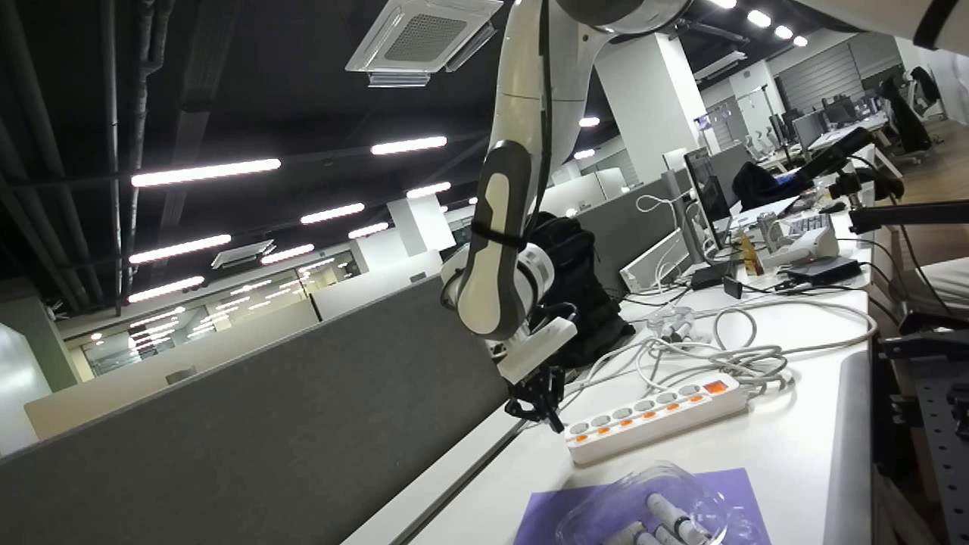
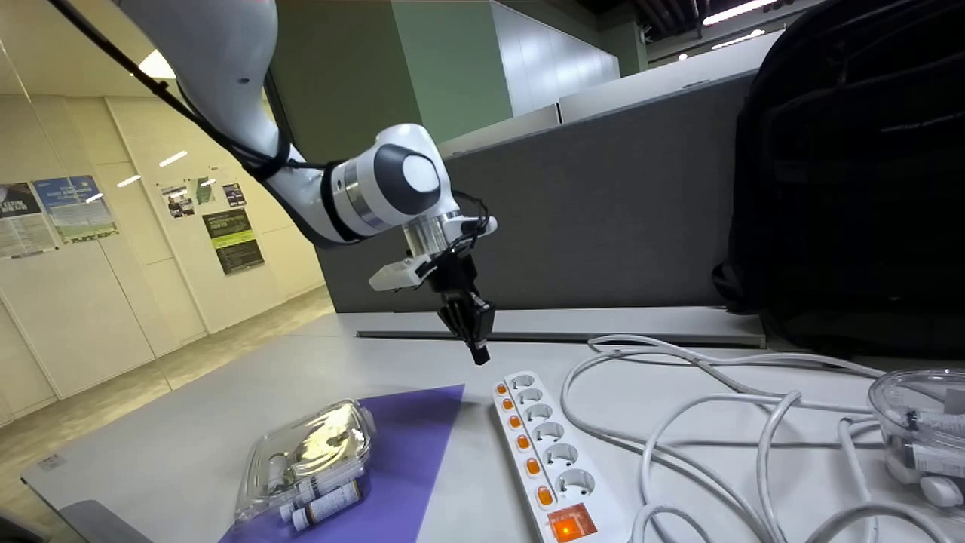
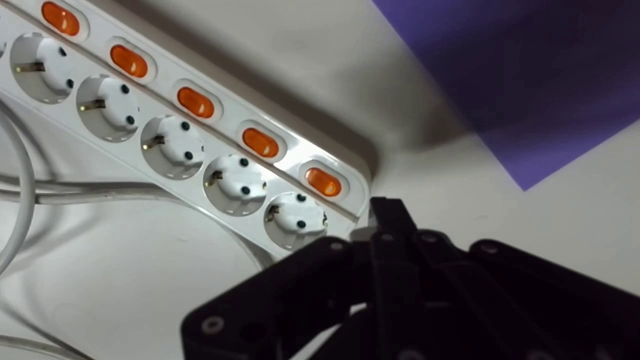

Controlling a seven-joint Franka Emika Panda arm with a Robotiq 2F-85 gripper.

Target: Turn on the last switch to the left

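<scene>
Jaws pressed together, we are hovering near the left end of the power strip [image 1: 660,425], approach seemingly mostly done, last switch [image 3: 323,181] apparently awaiting its press.

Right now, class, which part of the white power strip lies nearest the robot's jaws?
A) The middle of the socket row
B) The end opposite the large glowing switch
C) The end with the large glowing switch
B, since both exterior views show the jaws near the end rocker switch of the power strip, with the large glowing switch at the opposite end.
</scene>
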